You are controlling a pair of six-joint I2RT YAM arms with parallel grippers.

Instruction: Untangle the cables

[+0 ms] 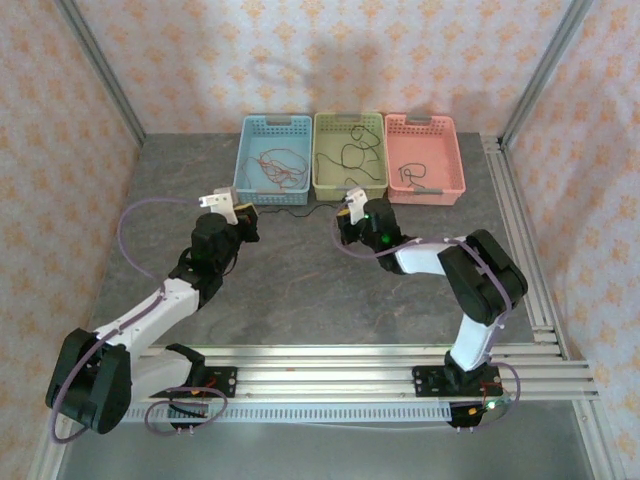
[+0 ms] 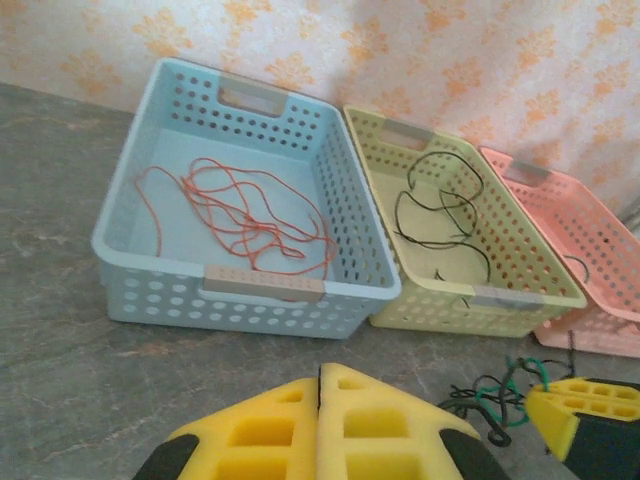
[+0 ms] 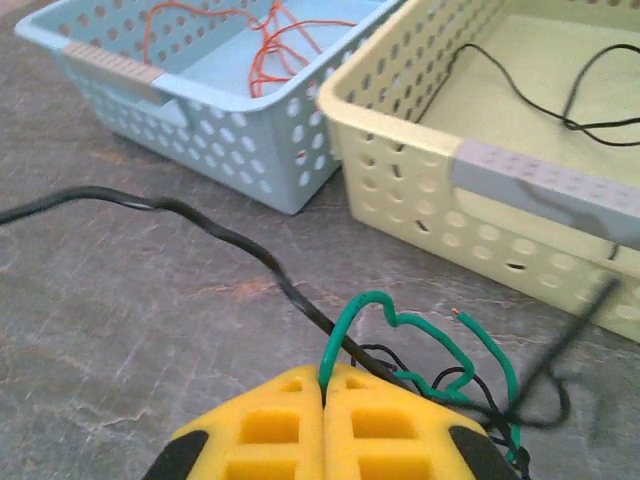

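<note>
Your left gripper (image 2: 320,375) is closed, its yellow pads pinching a black cable. It hovers over the grey tabletop (image 2: 60,350) just in front of the blue basket (image 2: 230,310). Your right gripper (image 3: 323,375) is also closed, pinching a green cable (image 3: 420,330) that loops up out of the seam between its pads.

The black cable (image 3: 200,222) runs across the tabletop into that same spot. You cannot tell whether it is pinched too. The two are tangled together in a small clump on the tabletop, just in front of the yellow-green basket (image 3: 400,190).

The orange cables (image 2: 245,215) lie as loose squiggles inside the blue basket. More black cables (image 2: 440,200) lie in the yellow-green basket beside it. A dark strand (image 1: 405,175) sits in the pink basket (image 1: 425,192) at the far right of the row.
</note>
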